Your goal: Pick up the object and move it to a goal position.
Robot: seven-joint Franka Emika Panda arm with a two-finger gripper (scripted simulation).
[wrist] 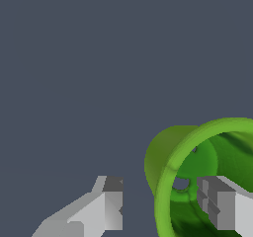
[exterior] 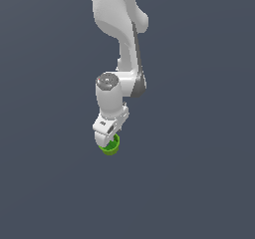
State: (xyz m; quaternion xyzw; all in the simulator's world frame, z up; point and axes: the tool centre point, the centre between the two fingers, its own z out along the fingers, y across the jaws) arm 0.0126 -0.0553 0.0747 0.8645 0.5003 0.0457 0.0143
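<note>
I read the jaws apart, straddling the green cup's (wrist: 170,157) near wall: one finger (wrist: 220,206) inside, the other outside.

Arm (exterior: 119,34): glossy white, rounded segments, dark grey seams at the joints.
Joint cap (exterior: 106,80): grey disc (small reddish mark).
Gripper (exterior: 108,133): white block body; fingers (wrist: 112,201) light grey, dark-tipped, stepped.

Exterior view: high, distant, looking down on arm (exterior: 119,59). Wrist view: close, past fingers (wrist: 106,206). Shared: green cup (exterior: 111,146).
</note>
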